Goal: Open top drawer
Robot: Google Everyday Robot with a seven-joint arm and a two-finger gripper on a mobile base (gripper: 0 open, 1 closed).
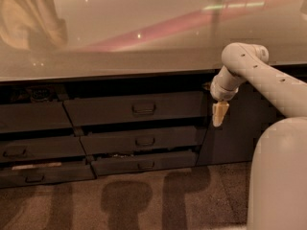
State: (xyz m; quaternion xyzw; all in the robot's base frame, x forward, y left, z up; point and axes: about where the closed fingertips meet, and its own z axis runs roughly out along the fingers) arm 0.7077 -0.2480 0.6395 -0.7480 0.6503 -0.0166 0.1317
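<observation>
- The floor (144,200) below the top drawer (105,110) is lying bare and shadowed. It is giving open room in front for a drawer to slide out, apart from a pale rounded part of the robot (280,176) that is filling the near corner to the drawer's lower right.
- Two shorter drawer fronts (115,142) are sitting directly under the top drawer, and more fronts (29,116) are standing to its left.
- The top drawer is sitting just beneath the table (144,42) edge with its front roughly in line with its neighbours. Judging from that, the pull is not yet begun and the whole opening is left to do.
- Its small bar handle (143,109) is sitting at the middle of the front, with nothing touching it.
- The claw (218,115) is hanging pointed downward just past the top drawer's right end, well apart from the handle. I cannot tell how far open it is, and nothing is showing in its hold.
- The arm (268,78) is reaching in from the drawer's right, in front of the table's edge and rising above it, so headroom there is looking open.
</observation>
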